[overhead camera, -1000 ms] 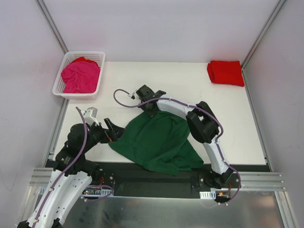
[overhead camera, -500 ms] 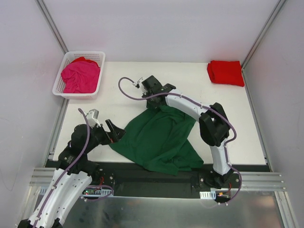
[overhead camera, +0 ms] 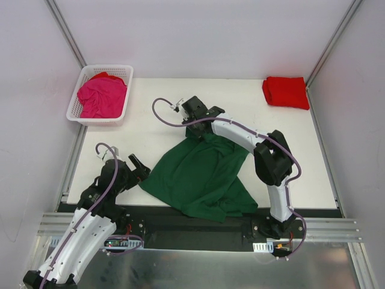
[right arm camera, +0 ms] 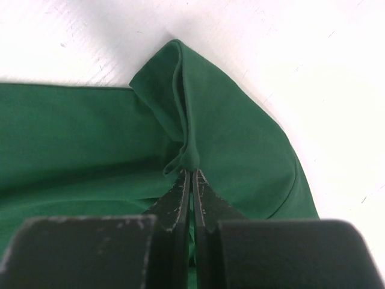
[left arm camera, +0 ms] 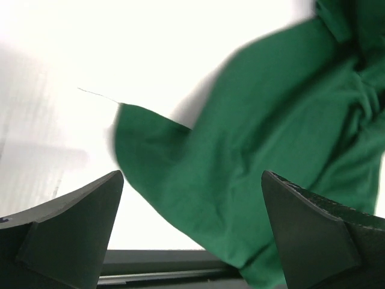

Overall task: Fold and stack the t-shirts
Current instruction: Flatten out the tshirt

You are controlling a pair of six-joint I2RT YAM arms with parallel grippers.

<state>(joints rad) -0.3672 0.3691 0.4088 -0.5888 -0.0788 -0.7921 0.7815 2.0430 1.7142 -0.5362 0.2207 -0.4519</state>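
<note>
We show the dark green cotton t-shirt [overhead camera: 201, 177] lying crumpled on the white worktop [overhead camera: 289, 150]. The right jaws, pressed together, pinch a fold at its far edge. The left jaws stand spread beside its near-left corner, gripping nothing. We judge the bright red t-shirt [overhead camera: 286, 92] done, folded at the far right corner; the magenta pink t-shirt [overhead camera: 102, 96] waits in the white plastic lattice basket [overhead camera: 129, 90].

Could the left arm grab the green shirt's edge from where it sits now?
Probably yes. The left gripper, jaws open, sits right beside the green t-shirt at its left edge, and nothing lies between them.
</note>
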